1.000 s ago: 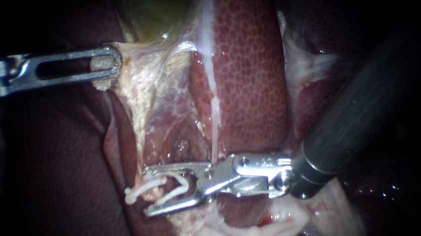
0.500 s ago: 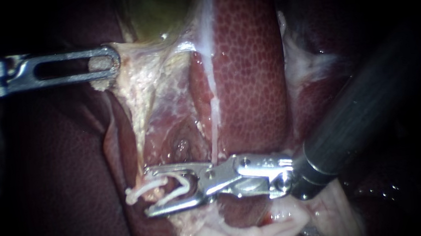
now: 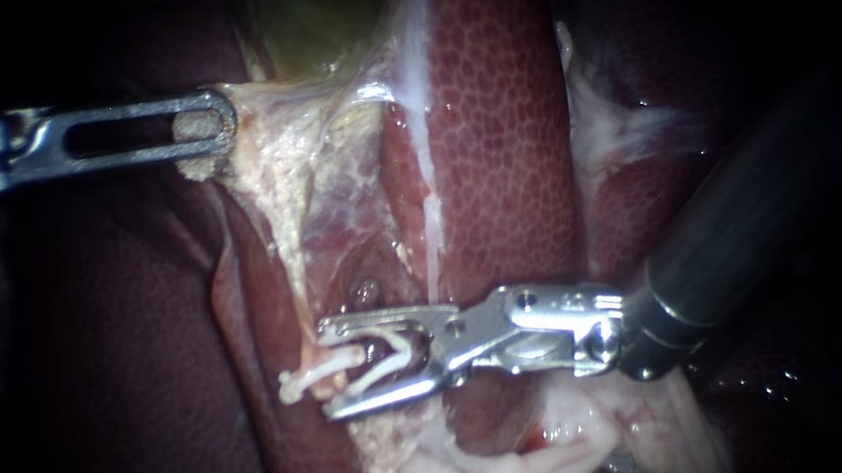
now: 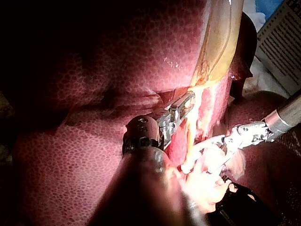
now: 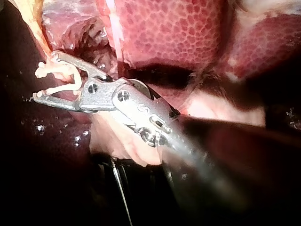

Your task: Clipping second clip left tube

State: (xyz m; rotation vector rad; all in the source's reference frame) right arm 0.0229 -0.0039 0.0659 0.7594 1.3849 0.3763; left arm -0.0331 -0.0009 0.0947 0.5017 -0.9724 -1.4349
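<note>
- The left instrument [image 3: 217, 124] has its hand pinched on pale tissue [image 3: 264, 154] below the gallbladder [image 3: 314, 24], holding it taut;
- The right instrument [image 3: 327, 369] cradles an open clip [image 5: 60, 71] in its spread hand, at the left tube [image 3: 296, 276];
- To my eye, the tube should sit deep between the clip's legs before squeezing.

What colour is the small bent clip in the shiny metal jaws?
The small bent clip is creamy white; endoscope view shows it best.
</note>
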